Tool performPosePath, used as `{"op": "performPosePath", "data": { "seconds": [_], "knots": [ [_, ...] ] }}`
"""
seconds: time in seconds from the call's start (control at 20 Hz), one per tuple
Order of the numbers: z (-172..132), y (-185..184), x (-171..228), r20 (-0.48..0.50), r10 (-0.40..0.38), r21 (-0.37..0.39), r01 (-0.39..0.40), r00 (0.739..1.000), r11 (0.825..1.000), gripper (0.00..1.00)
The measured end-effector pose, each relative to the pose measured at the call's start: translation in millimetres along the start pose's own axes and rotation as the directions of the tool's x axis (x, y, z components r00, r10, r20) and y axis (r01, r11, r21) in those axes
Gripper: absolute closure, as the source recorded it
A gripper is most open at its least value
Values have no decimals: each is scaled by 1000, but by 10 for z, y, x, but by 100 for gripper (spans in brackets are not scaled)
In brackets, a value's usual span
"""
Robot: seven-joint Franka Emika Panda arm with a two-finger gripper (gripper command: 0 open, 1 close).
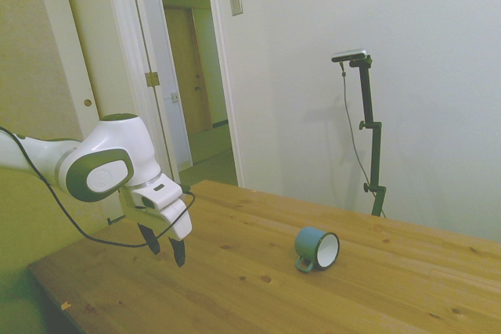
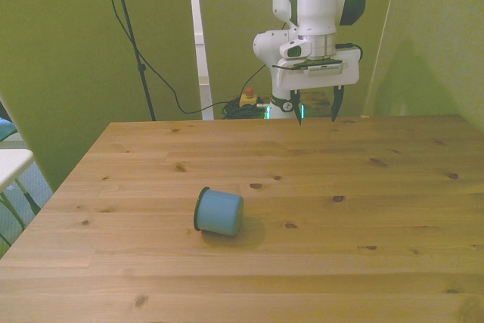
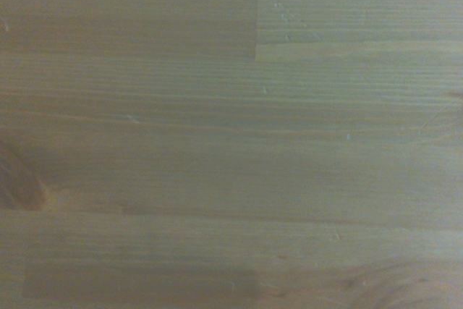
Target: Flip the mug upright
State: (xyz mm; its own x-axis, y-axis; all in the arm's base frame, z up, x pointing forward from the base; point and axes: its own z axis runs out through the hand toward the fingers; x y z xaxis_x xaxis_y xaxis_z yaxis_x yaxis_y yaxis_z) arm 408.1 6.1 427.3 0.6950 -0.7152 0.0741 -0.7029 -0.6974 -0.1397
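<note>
Bare pale wooden table (image 2: pixel 318 262) fills the foreground of every view, and the wrist view shows only its grain. Above the table's far edge hangs the white Franka arm's two-finger gripper (image 2: pixel 315 109), dark fingers pointing down, spread wide and holding nothing. Well apart from it, toward the camera and the front view's left, the small teal enamel-style mug (image 2: pixel 220 212) lies on its side, long axis flat along the table. Its white interior, seen in the side view (image 1: pixel 317 249), is empty.
</note>
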Motion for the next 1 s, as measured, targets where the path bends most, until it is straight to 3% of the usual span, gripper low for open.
{"op": "performPosePath", "data": {
  "seconds": [0.25,0.65,0.9,1.0],
  "knots": [
    [-142,-65,171,-21,2,9,-2,1000,1000,0],
    [-574,203,1475,-105,118,62,-112,987,992,0],
    [-460,230,2272,-120,182,44,-178,976,983,0],
    [-480,214,2302,-124,183,48,-178,975,983,0]
  ]
}}
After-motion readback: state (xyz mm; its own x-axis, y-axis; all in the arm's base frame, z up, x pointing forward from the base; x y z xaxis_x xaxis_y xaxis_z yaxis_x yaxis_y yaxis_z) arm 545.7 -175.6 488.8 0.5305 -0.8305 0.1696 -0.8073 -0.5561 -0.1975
